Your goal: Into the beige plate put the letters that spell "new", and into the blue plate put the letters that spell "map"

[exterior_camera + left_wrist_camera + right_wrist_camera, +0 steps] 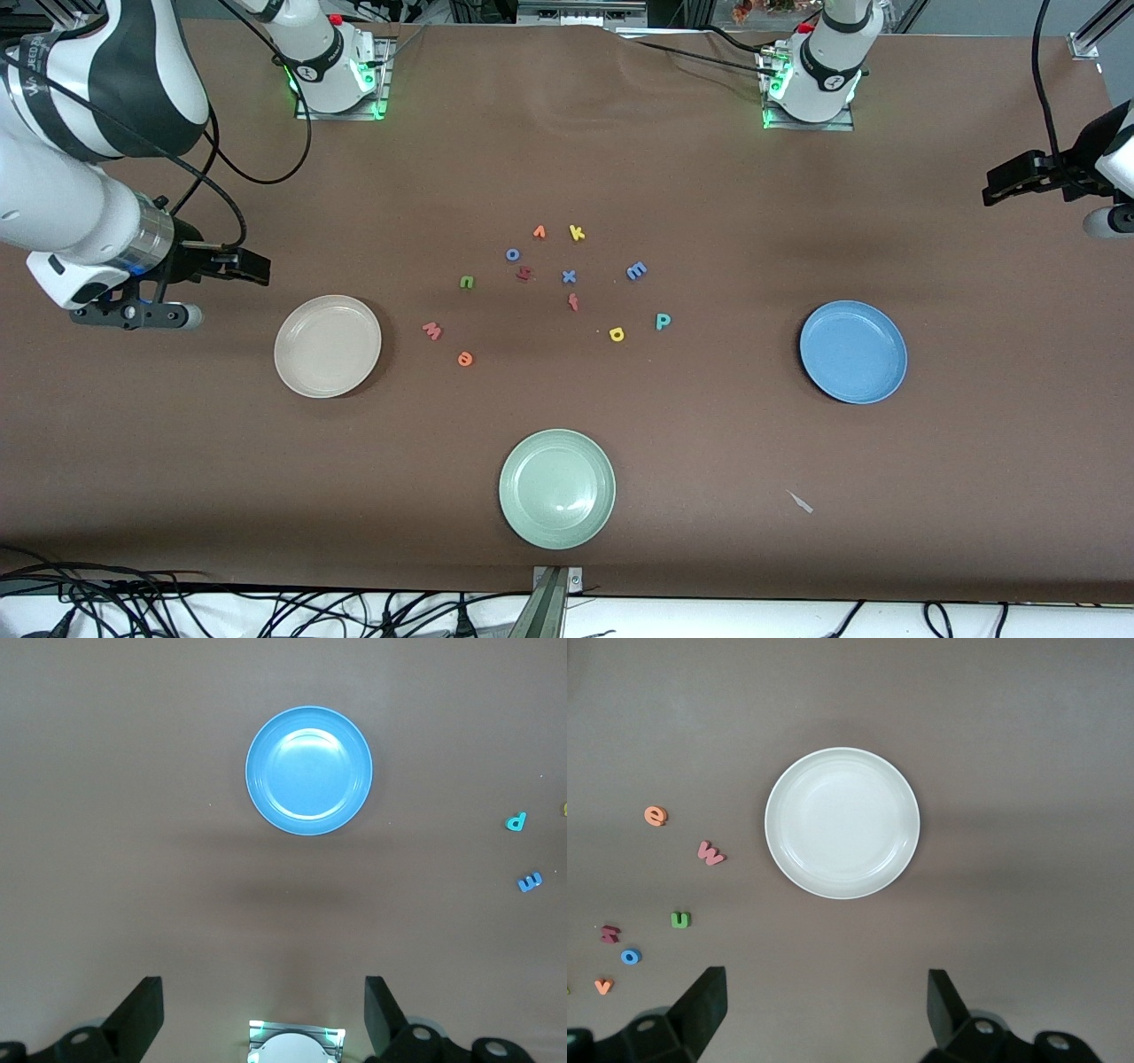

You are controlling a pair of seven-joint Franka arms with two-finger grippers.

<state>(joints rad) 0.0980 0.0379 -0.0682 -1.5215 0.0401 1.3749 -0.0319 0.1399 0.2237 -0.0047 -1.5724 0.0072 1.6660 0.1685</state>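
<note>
- While both arms wait, the right gripper point(824, 1010) hangs above the table at its own arm's end, near the beige plate point(328, 346), jaws wide and empty.
- Left gripper point(264, 1010) hangs at its arm's end, jaws wide, empty.
- Blue plate point(853, 351) lies bare.
- Green n point(466, 282), salmon w point(431, 330) and orange e point(465, 358) lie beside the beige plate.
- Blue m point(636, 270), teal p point(662, 321) and yellow a point(617, 333) lie toward the blue plate.
</note>
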